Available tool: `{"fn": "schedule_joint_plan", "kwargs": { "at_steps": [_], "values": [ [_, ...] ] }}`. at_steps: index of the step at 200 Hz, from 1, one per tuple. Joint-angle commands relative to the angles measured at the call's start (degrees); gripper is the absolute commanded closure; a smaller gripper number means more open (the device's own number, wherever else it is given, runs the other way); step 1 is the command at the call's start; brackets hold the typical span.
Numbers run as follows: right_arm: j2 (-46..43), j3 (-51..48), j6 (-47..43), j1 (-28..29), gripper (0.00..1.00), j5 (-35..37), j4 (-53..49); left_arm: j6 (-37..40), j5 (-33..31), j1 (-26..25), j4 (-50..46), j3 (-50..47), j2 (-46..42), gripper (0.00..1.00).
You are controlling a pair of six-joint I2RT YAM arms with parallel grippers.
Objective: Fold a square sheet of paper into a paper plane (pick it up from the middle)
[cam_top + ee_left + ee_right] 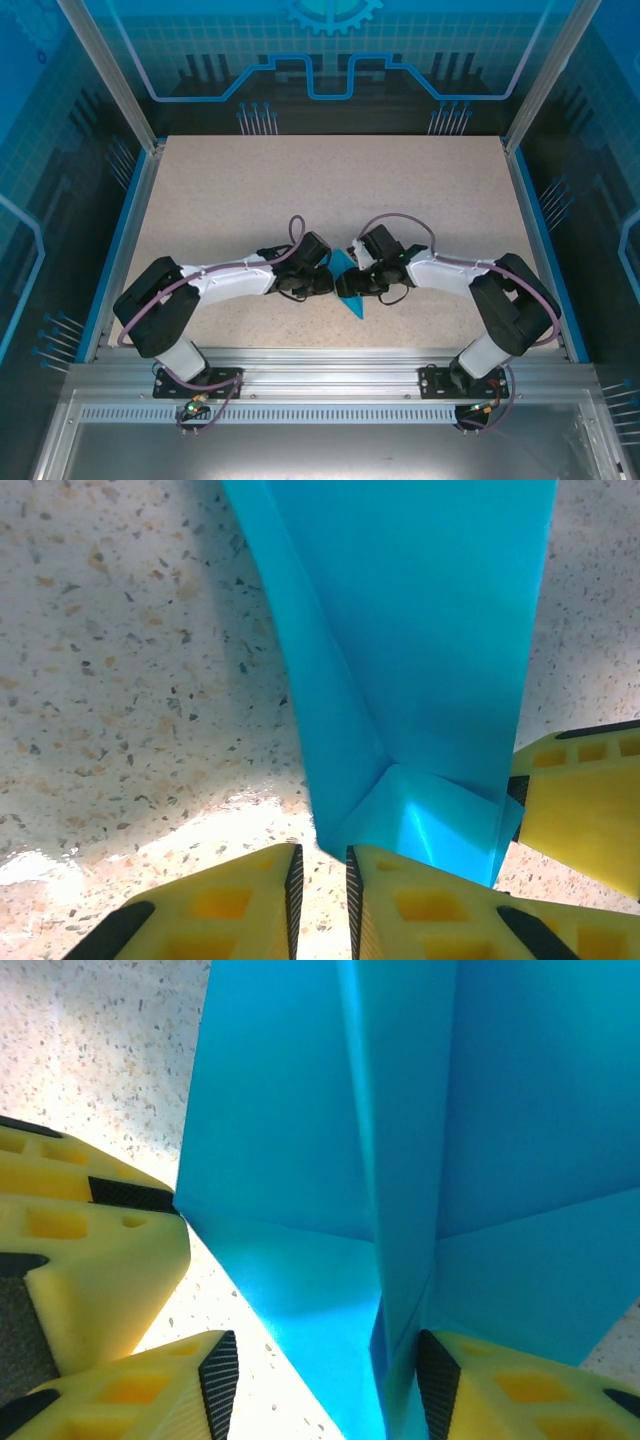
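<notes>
Because the paper plane (pixel 357 303) lies mid-table (pixel 300 190) between both claws, its long axis running far-to-near with the point toward the bases, neither arm is nearer. The left gripper (pixel 320 870) stands barely parted beside its folded corner. The right gripper (pixel 328 1365), half open, straddles the raised crease.

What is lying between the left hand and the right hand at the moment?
The folded teal paper, nothing else; the top view shows it between the left hand and the right hand.
</notes>
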Motion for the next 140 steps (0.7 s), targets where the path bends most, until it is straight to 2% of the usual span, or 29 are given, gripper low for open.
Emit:
{"fn": "schedule_joint_plan", "kwargs": {
  "at_steps": [1,83,140],
  "values": [
    [2.06,2.76,-1.42,2.50,0.49,5.06,-4.65,-0.49,-0.23,0.12,0.29,-0.66,-1.44,0.78],
    [6.01,10.58,-2.10,8.05,0.59,17.76,-14.29,-0.69,-1.37,0.12,-0.74,-0.95,-0.89,0.80],
    [7.11,12.91,-1.23,10.04,0.70,21.95,-17.93,-1.41,-3.15,0.12,-1.08,-2.12,-2.41,0.80]
  ]
}}
